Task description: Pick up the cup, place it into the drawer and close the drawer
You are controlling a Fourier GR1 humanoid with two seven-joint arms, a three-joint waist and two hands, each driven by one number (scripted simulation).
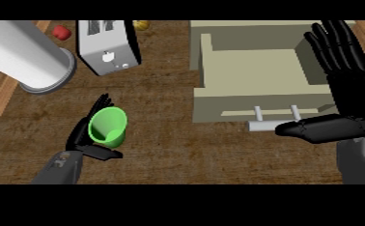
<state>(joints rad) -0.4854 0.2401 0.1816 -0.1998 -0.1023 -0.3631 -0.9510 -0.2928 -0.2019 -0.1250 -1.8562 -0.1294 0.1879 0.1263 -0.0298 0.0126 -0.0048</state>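
The green cup (108, 125), near the counter's (164, 138) front-left corner, has the left robot hand (96, 151) open beside it; it looks light, rigid, smooth (likely slippery), best held mid-wall. The right robot hand (342, 75) is spread beside the open drawer (228, 105).

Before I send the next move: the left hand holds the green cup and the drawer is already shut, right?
No: the head view shows the drawer open, not shut. The left hand does not yet hold the green cup.
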